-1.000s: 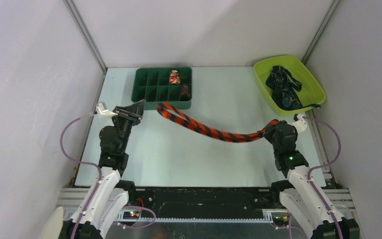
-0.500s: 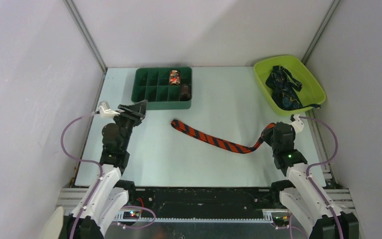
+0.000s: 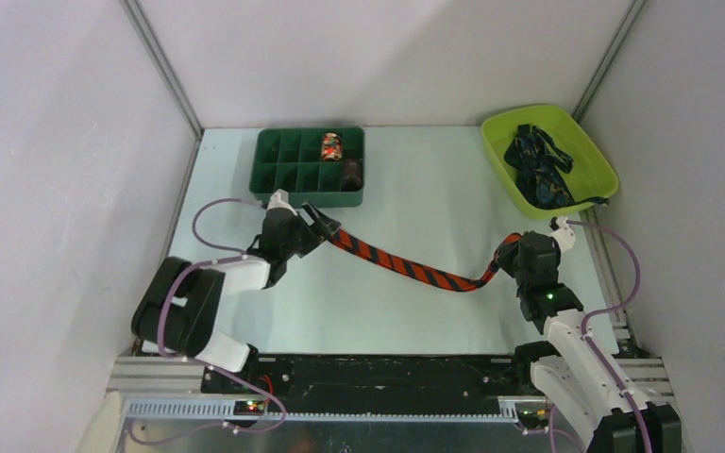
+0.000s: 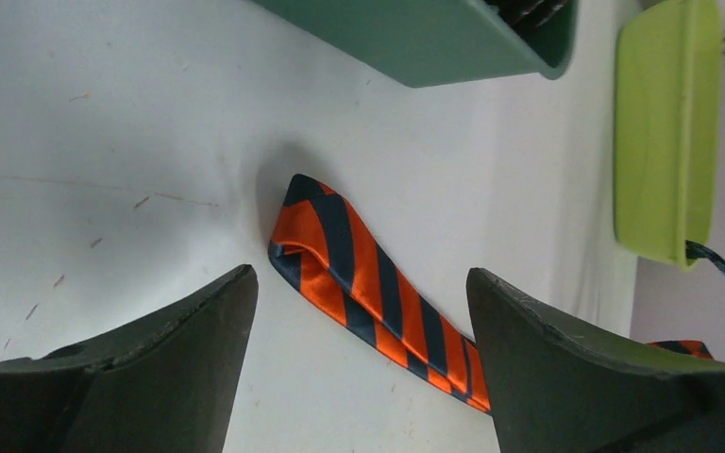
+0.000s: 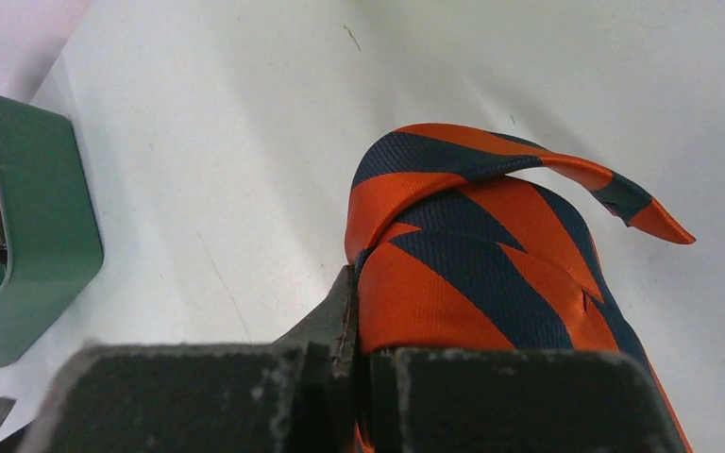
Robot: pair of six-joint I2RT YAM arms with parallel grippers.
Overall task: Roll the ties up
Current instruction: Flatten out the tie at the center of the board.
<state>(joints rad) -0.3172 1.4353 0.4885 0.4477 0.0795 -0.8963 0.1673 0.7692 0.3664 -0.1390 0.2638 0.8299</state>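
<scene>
Where the striped tie (image 3: 406, 264) lies across the middle of the bench (image 3: 406, 321), its long axis slants from centre right up toward centre left of the top view. The right tool (image 5: 354, 363) is clamped on the right-hand end. The left tool (image 4: 359, 276), spread wide and holding nothing, straddles the free folded end and is much the nearer to it. Just beyond sits a green tray (image 3: 278, 151).

The tie (image 3: 406, 266) is orange-red with dark navy diagonal stripes on a pale table (image 3: 387, 311), the tray (image 3: 274, 176) at its far edge deep green, the bin (image 3: 593, 153) in its far right corner lime, holding dark navy patterned ties (image 3: 538, 175).
</scene>
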